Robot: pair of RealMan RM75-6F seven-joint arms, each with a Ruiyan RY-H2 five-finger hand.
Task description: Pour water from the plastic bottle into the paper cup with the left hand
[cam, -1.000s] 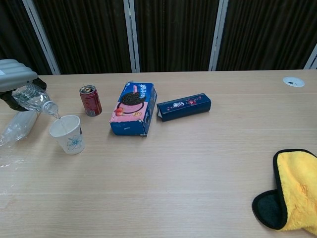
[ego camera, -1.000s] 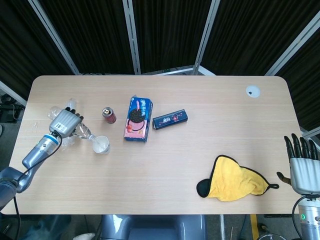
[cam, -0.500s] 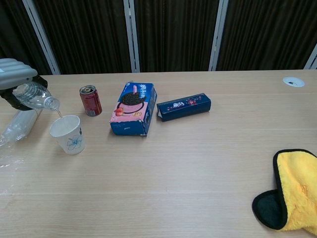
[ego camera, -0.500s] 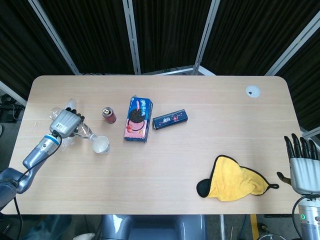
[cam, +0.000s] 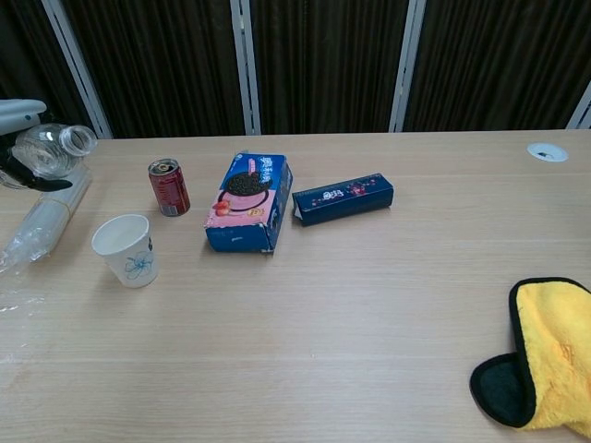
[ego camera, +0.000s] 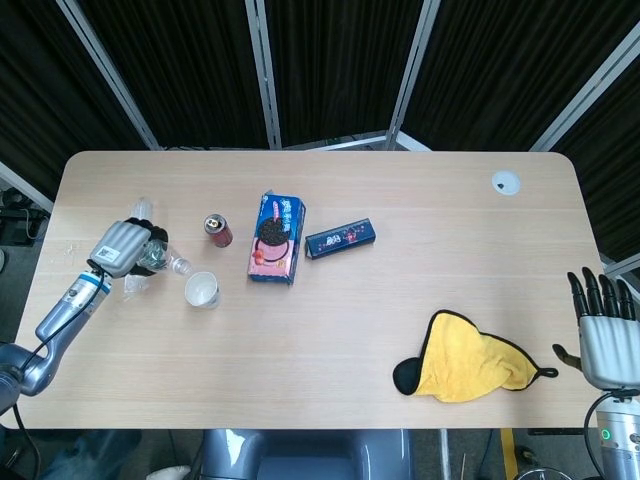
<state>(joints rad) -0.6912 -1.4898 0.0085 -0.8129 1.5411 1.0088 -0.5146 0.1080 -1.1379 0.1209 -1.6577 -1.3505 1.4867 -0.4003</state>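
A: What is seen on the desk in the head view?
B: At the left, the plastic bottle is gripped by the left robot hand, beside the paper cup. The right robot hand is held released at lower right.

A: And in the chest view?
B: The bottle is held at upper left, above the cup.

No legible txt anywhere

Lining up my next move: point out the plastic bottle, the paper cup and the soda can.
plastic bottle [cam: 51, 148], chest view, clear body near the neck.
paper cup [cam: 129, 258], chest view, outer wall.
soda can [cam: 170, 189], chest view, red side.
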